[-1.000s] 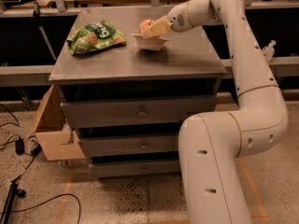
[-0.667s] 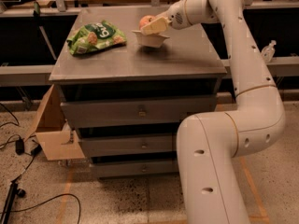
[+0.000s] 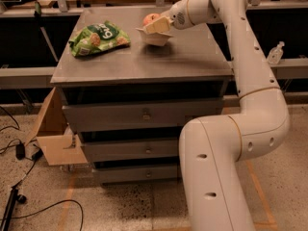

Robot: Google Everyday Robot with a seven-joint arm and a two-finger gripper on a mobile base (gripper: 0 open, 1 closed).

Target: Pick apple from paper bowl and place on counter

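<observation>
The gripper (image 3: 156, 25) sat at 4 o'clock of the apple (image 3: 150, 18), over the paper bowl (image 3: 156, 39); closure could not be told. Apple judged firm, smooth, light: best grasped across its widest girth.

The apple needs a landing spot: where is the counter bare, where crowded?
Bare: the counter along its front, before the snack bag and bowl, and right of the bowl. Crowded: the back, where the end effector sits at the apple over the bowl.
</observation>
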